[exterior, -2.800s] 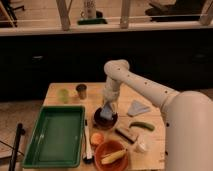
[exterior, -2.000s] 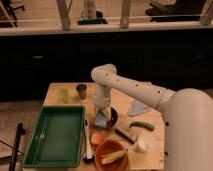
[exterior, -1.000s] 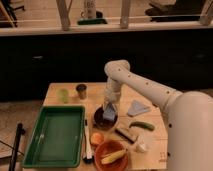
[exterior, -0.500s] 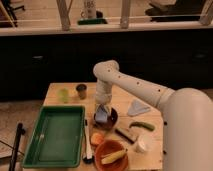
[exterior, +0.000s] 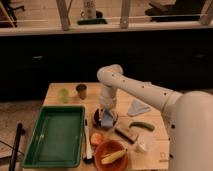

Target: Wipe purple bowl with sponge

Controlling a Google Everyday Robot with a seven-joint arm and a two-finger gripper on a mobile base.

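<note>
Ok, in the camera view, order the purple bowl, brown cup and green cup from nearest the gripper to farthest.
The gripper hangs low at mid-table.
1. purple bowl, directly under it.
2. brown cup, farther back, picture left.
3. green cup, beyond the brown cup, farther left.

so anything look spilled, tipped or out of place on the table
Nothing stands out. The gripper is down at the purple bowl with the sponge; the green tray and orange bowl sit level, no spill visible.
</note>
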